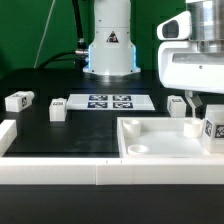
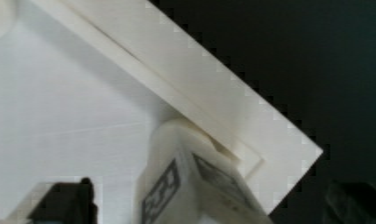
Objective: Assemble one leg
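A small white blocky leg [image 1: 212, 128] sits inside a large white square tray-like part [image 1: 160, 152] at the near right of a black counter [image 1: 80, 128]. The leg is against the tray's rim, at the near right corner. It is a short chunky plastic post, and the face turned to the exterior view carries a black-and-white square tag. The robot's claw [image 1: 188, 103] hangs just over this corner. In the wrist view one dark finger [image 2: 60, 203] stands clear of the leg with white tray floor showing between them, so the claw is apart and not gripping. The other finger is not clearly seen. A round socket [image 1: 137, 148] marks the tray's near left corner. Far left on the counter lie two more small white tagged blocks [image 1: 18, 100], well apart from the tray, and the marker board [image 1: 105, 101] lies beside them.
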